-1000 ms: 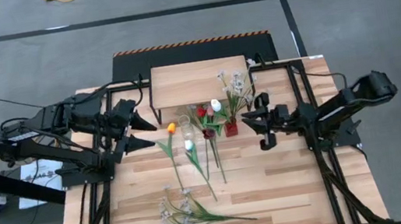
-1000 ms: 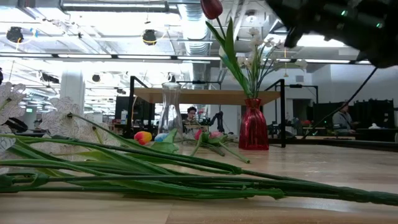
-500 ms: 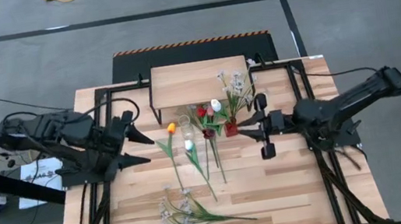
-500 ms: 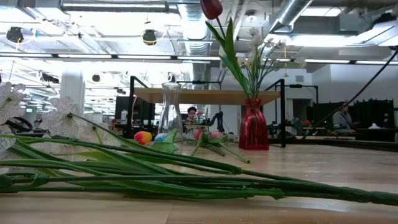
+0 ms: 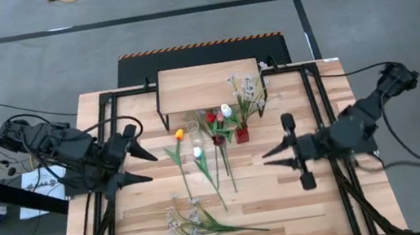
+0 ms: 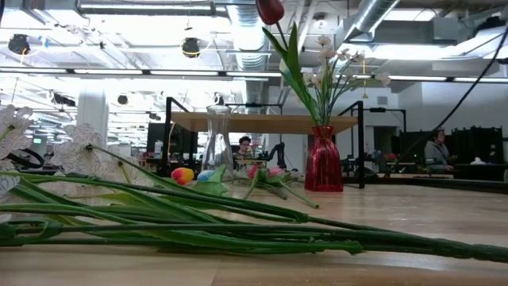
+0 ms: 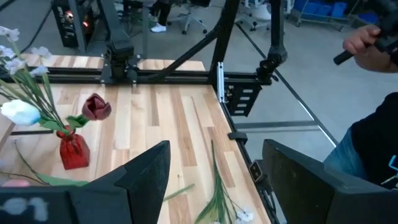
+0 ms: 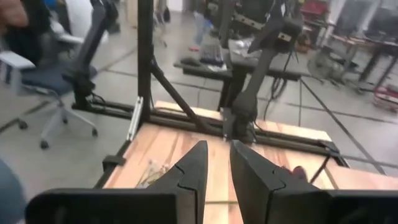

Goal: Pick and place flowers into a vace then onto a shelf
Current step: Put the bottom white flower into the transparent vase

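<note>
red vase (image 5: 242, 135) holds flowers (image 5: 246, 96); left gripper (image 5: 144, 166) wide, right gripper (image 5: 274, 158) narrow (seemingly empty).

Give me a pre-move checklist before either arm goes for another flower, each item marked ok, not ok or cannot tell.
1. Red vase upright, flowers in it: ok.
2. Clear vase upright and empty: ok.
3. Shelf top free for a vase: ok.
4. Left gripper open and empty, at the table's left edge: ok.
5. Right gripper empty, fingers nearly together, right of the red vase: not ok, open it before a grasp.
6. Loose flowers within reach: orange tulip and white tulip lie mid-table, white spray near the front edge: ok.
</note>
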### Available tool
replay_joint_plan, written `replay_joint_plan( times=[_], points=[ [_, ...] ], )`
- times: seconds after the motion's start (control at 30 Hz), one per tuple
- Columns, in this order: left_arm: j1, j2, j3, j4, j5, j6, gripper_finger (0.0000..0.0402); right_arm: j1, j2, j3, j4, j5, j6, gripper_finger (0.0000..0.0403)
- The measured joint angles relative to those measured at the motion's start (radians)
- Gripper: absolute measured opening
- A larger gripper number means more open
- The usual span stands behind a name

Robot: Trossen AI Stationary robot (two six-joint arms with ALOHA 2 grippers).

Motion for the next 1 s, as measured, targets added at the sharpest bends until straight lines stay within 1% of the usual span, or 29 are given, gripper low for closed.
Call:
replay_joint_plan(
  times=[0.13, 0.2, 0.33, 0.5, 0.7, 0.8, 1.0],
  points=[
    [-0.005, -0.007, 0.0, -0.04, 0.04, -0.004, 0.0245, 0.083, 0.109, 0.087, -0.053, 0.141, 0.06, 0.0063],
    [-0.005, -0.007, 0.0, -0.047, 0.057, -0.009, 0.0245, 0.114, 0.162, 0.135, -0.069, 0.186, 0.107, 0.0063],
    [-0.01, -0.013, 0.0, -0.046, 0.107, -0.011, 0.0245, 0.151, 0.267, 0.233, -0.12, 0.214, 0.198, 0.0063],
    [-0.035, -0.012, 0.0, -0.047, 0.112, -0.011, 0.0245, 0.179, 0.39, 0.349, -0.198, 0.264, 0.298, 0.0063],
    [-0.071, -0.012, 0.0, -0.047, 0.129, -0.019, 0.0245, 0.191, 0.509, 0.439, -0.306, 0.259, 0.464, 0.0063],
    [-0.091, -0.011, 0.0, -0.047, 0.129, -0.032, 0.0245, 0.195, 0.554, 0.457, -0.358, 0.225, 0.566, 0.0063],
    [-0.127, -0.011, 0.0, -0.045, 0.126, -0.059, 0.0245, 0.195, 0.64, 0.458, -0.399, 0.136, 0.729, 0.0063]
  ],
)
